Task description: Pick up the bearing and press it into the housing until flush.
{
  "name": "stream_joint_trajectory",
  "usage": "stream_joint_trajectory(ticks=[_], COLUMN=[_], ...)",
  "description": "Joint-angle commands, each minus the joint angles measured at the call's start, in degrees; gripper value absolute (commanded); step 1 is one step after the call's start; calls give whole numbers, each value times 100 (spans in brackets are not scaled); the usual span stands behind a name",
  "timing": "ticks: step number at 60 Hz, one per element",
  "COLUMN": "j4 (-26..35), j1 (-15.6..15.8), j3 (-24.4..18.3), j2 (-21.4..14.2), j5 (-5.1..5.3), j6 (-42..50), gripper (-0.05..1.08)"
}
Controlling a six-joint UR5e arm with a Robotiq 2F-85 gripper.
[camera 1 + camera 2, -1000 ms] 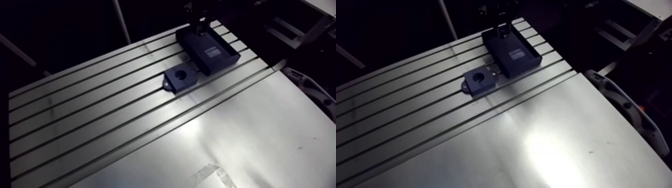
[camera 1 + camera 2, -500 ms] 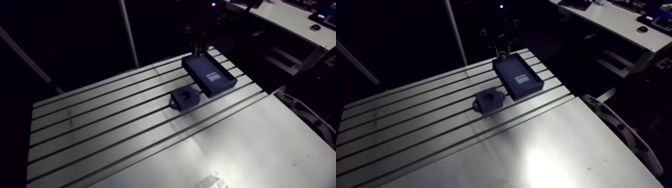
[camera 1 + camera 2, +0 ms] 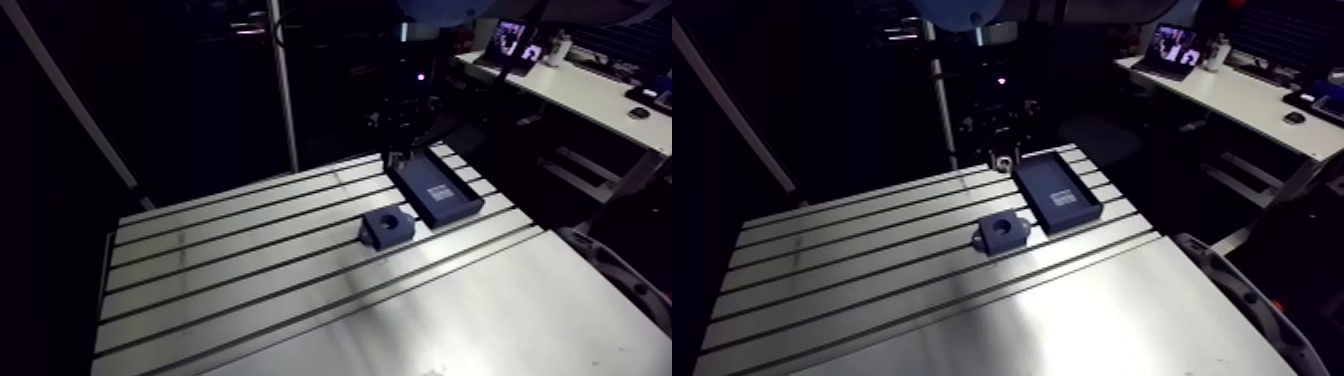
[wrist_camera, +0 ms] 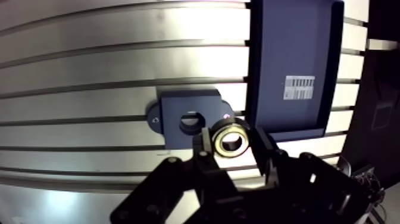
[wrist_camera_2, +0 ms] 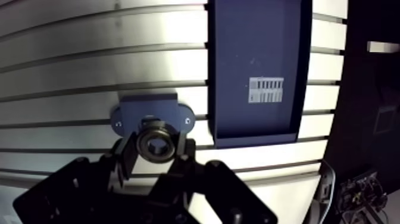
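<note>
Slotted aluminium table spreads under the pincer. Just ahead of its fingertips sits the dark blue housing, bore facing up. Both fingers are clamped on the bearing, held above the table. Further ahead, beside the housing, lies a dark blue tray

The arm view was set high and well back, facing obliquely down across the slotted surface toward its far edge; housing and tray appeared small. The wrist view faced straight down at close range past the pincer gripping the bearing. Both views shared housing, tray and surrounding slots.
</note>
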Motion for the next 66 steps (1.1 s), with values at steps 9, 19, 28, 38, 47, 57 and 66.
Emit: stream_joint_trajectory(ticks=[9, 19, 28, 38, 47, 57, 66], j4=[-317, -343, -352, -352, -437, -497, -718], j1=[14, 33, 23, 16, 24, 58, 59], j3=[378, 462, 556, 636, 657, 774, 831], j2=[-65, -32, 5, 13, 47, 67, 171], j5=[11, 29, 30, 39, 55, 56, 56], j6=[-79, -71, -53, -44, -53, -29, -33], gripper=[73, 74, 75, 76, 76, 77, 77])
